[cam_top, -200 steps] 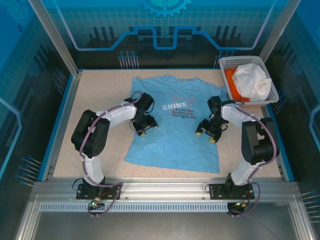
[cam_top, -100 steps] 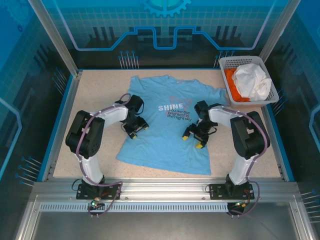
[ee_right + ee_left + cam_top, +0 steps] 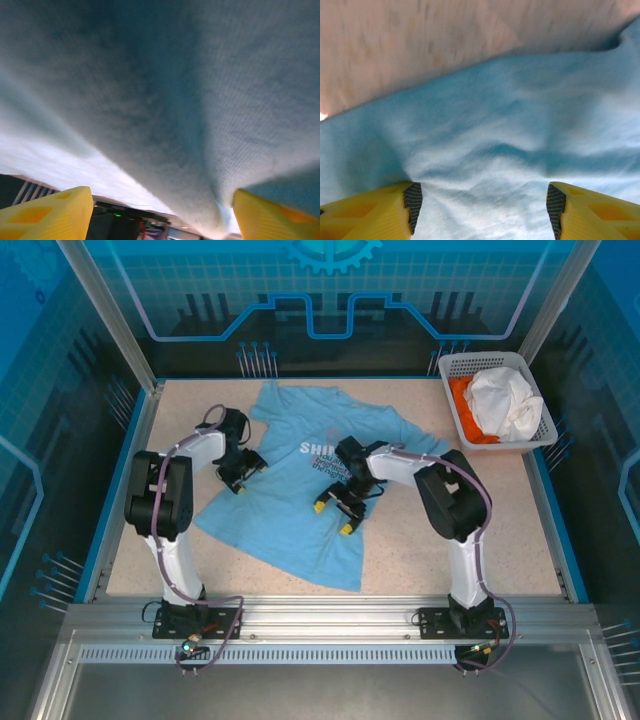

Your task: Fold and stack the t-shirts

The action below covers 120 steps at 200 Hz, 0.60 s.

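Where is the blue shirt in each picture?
Top external: the blue shirt lies on the table, in the middle, under both arms.
Left wrist: it spreads across the lower part, just past the yellow fingers.
Right wrist: it hangs close across most of the picture, above the yellow fingers.
Shared landmark: those yellow fingers, on the left gripper and right gripper in the top view.
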Motion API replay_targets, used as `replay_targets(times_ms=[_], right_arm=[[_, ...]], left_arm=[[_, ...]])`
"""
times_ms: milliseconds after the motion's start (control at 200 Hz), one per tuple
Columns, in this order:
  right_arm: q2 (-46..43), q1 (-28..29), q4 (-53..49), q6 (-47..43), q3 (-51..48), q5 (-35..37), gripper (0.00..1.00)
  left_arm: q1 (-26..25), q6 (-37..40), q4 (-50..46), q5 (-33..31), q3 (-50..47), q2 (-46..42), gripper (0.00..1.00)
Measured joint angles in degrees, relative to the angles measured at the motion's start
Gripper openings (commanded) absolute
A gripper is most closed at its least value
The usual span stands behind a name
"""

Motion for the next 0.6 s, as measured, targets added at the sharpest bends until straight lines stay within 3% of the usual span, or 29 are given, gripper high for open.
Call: replay_targets(times_ms=[225, 465, 600], right_arm=[[9.46, 5.27, 0.46, 4.35, 16.74, 0.83, 0.81], [7.04, 4.74, 0.24, 4.44, 12.83, 1.4, 0.83], [5.14, 3.17, -3.89, 0.26, 12.68, 5.62, 0.85]], left_arm=[[3.37, 1.95, 0.44, -0.13, 3.87, 1.95, 0.75], [5.07, 2.32, 1.42, 1.07, 1.88, 0.92, 0.8], [4.52, 2.14, 1.27, 1.25, -2.67, -5.09, 0.84]])
